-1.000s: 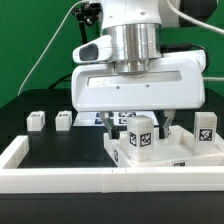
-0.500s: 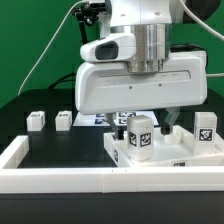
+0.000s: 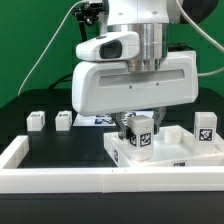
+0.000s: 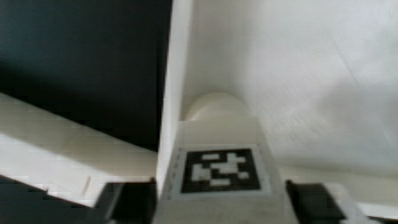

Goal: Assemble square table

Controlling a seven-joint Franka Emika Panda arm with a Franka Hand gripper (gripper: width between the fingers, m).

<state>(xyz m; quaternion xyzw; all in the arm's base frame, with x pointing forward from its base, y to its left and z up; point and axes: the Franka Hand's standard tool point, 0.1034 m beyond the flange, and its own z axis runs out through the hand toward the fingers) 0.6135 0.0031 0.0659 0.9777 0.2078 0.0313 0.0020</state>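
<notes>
Square table top (image 3: 175, 158) is pictured lying flat on the black desk (image 3: 60, 145), tucked against the low white wall (image 3: 60, 182) toward the exterior view's right. Low over it, the claw (image 3: 140, 127) is shown pinched on an upright leg (image 4: 221, 170), which is set on the tray near its end toward the exterior view's left. A 2nd leg (image 3: 205, 125) is seen by the top's near right corner. A 3rd leg (image 3: 36, 120) and a 4th leg (image 3: 64, 120) are seen lying side by side on the desk, well apart from the top. Screwing-in is judged to be the step in hand. The leg should be kept vertical, pressed lightly down and turned squarely, so that any thread is not crossed.
</notes>
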